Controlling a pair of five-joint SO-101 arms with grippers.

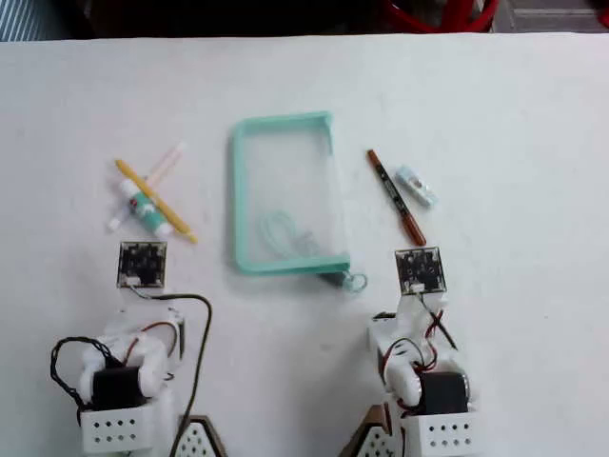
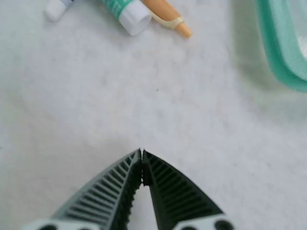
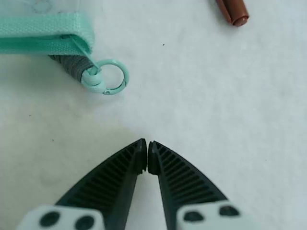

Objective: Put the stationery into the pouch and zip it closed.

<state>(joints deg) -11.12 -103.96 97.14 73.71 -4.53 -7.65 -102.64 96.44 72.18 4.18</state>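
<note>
A clear pouch with a mint-green border (image 1: 285, 195) lies flat mid-table, its ring pull (image 3: 113, 77) at the near right corner. Left of it lie a yellow pen (image 1: 157, 202), a white-and-green glue tube (image 1: 145, 208) and a pale stick (image 1: 164, 164), crossed in a small heap. Right of it lie a brown pen (image 1: 397, 197) and a small pale eraser (image 1: 416, 185). My left gripper (image 2: 142, 158) is shut and holds nothing, hovering short of the glue tube's cap (image 2: 135, 19). My right gripper (image 3: 147, 149) is shut and holds nothing, near the ring pull and the brown pen's tip (image 3: 233, 12).
The table (image 1: 514, 114) is white. A red object (image 1: 438, 13) sits beyond its far edge. Both arm bases (image 1: 119, 400) stand at the near edge, with cables looping beside them.
</note>
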